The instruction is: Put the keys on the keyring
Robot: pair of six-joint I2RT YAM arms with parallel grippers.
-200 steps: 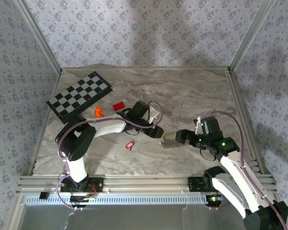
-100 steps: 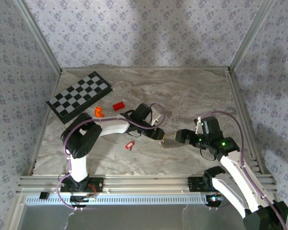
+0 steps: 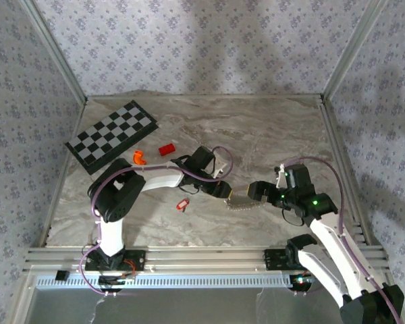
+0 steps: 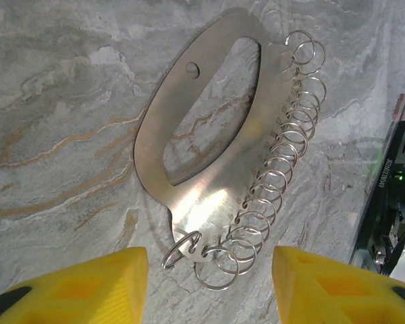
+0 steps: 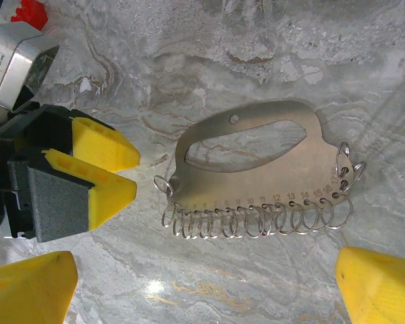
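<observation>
The keys [image 3: 239,200] lie flat on the marble table as a silvery plate [image 4: 189,155] with an oval cut-out and a row of several wire rings [image 5: 256,219] along one edge. My left gripper [image 3: 224,191] stands open just off the plate's narrow end, its yellow fingers [image 4: 88,290] either side of the end ring [image 4: 182,248] without touching it. My right gripper [image 5: 204,270] hovers over the plate from the other side [image 3: 252,194], wide open and holding nothing. The keyring [image 3: 183,204], a thin ring with a red tag, lies on the table left of the left gripper.
A chessboard [image 3: 111,133] sits at the back left, with an orange curved piece [image 3: 139,158] and a red block [image 3: 166,149] near it. Aluminium rails [image 3: 189,256] edge the table, and papered walls close in the sides.
The left gripper has sunk a little at the plate's narrow end, and its jaws have narrowed. The right arm and the plate have stayed put.
</observation>
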